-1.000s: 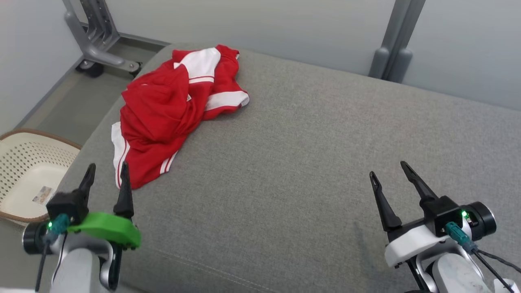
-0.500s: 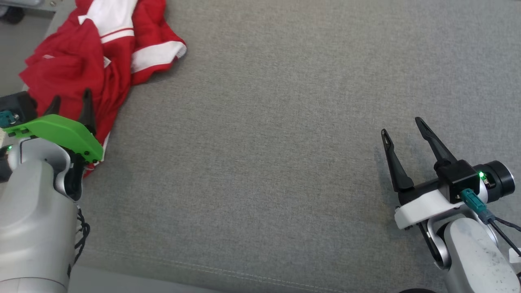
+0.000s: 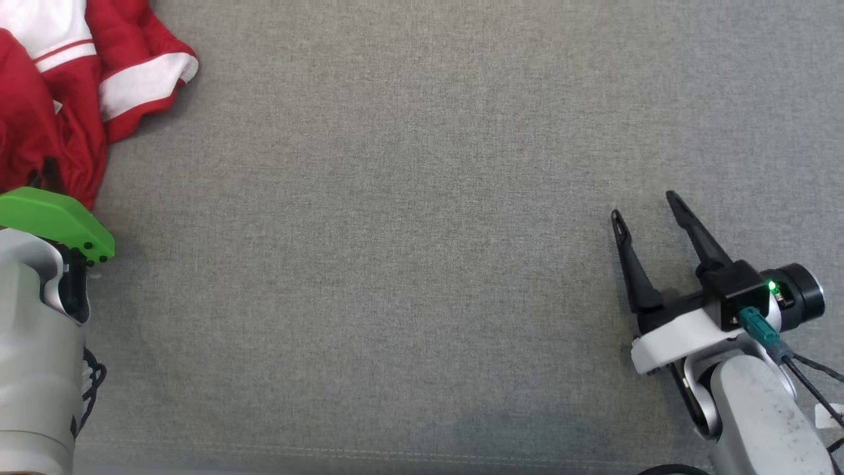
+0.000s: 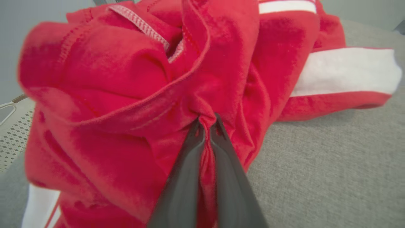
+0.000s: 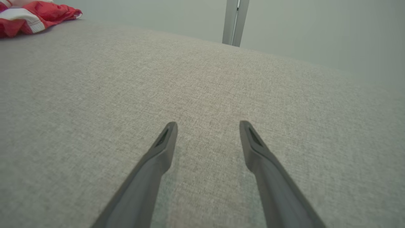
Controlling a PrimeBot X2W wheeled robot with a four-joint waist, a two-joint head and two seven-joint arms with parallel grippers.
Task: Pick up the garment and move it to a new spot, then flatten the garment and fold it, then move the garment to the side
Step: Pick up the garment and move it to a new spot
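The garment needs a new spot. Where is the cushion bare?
The wide stretch of cushion between the garment at the left and the open right gripper is bare. Crowded at the left edge, where the left gripper pinches the garment.

Soft, even light falls from above, with no glare. In the head view the weave of the grey cushion [image 3: 395,231] is sharp, and the right gripper [image 3: 644,204] throws only a faint, diffuse shadow. In the left wrist view the red garment [image 4: 126,95] looks smeared and oversaturated, and the left gripper [image 4: 207,123] is out of focus towards the bottom edge. The right wrist view softens with distance.
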